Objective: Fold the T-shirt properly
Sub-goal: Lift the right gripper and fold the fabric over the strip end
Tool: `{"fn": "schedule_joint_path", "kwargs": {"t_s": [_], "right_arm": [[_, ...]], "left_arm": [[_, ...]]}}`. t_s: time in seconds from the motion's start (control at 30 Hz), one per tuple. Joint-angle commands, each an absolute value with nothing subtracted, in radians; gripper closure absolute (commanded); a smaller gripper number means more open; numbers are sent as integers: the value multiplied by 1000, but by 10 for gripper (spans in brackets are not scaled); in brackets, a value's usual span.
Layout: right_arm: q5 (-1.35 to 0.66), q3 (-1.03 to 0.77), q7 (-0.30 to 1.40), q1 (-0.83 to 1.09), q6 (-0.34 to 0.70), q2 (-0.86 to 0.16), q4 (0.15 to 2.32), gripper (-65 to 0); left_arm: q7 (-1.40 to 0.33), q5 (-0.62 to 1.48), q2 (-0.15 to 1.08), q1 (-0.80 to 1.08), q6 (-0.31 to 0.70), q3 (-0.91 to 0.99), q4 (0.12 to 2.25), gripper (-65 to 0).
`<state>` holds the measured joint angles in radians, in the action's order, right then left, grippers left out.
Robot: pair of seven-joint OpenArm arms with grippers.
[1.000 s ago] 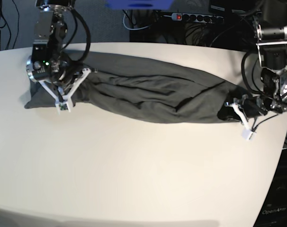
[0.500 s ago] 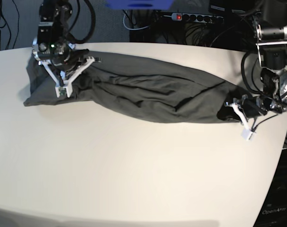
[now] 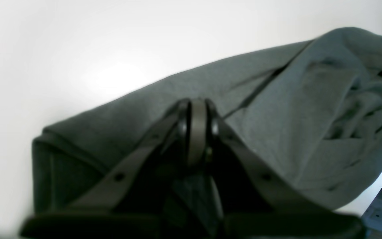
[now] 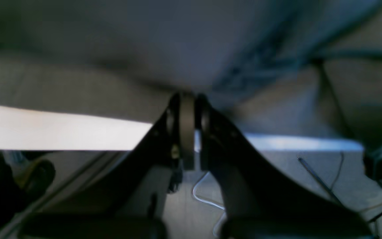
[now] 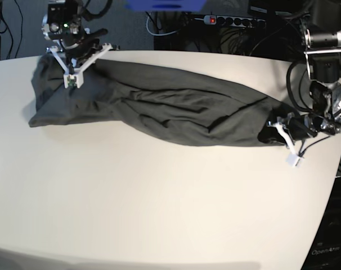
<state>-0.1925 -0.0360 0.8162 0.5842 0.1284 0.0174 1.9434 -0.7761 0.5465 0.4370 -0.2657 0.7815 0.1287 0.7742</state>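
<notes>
The dark olive-grey T-shirt point(image 5: 176, 107) lies stretched in a long wrinkled band across the far half of the white table point(image 5: 159, 202). My right gripper point(image 5: 77, 53) is at the far left, raised near the table's back edge. Its fingers point(image 4: 187, 113) are pressed together, and the T-shirt point(image 4: 177, 49) meets their tips. The shirt's left end rises toward it. My left gripper point(image 5: 270, 130) is at the right end, where the cloth bunches to a point. In the left wrist view its fingers point(image 3: 196, 113) are shut over the T-shirt point(image 3: 277, 116).
A power strip point(image 5: 232, 21) and cables lie behind the table. The table's curved right edge point(image 5: 335, 180) runs close to my left arm. The right wrist view looks past the table's edge to the floor point(image 4: 293, 186) with loose cables.
My right gripper has moved from the shirt's left part toward the table's far edge and risen, pulling the cloth's left end back with it. The left gripper has stayed still.
</notes>
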Motion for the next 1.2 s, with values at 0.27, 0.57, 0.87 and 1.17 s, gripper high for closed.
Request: {"fn": "schedule_joint_path", "kwargs": {"t_s": [0.27, 0.57, 0.87, 1.17], "right_arm": [[-196, -30, 671, 657, 130, 36, 1959, -12], [-193, -12, 682, 588, 130, -51, 1959, -106], [-193, -24, 840, 472, 130, -140, 1959, -128], [-193, -87, 832, 484, 33, -137, 1959, -126]], "left_arm": [[-1000, 275, 418, -209, 698, 105, 734, -22], [-972, 274, 418, -208, 696, 102, 733, -22], [-975, 274, 418, -205, 694, 101, 733, -22], [-974, 274, 418, -208, 694, 105, 693, -22]]}}
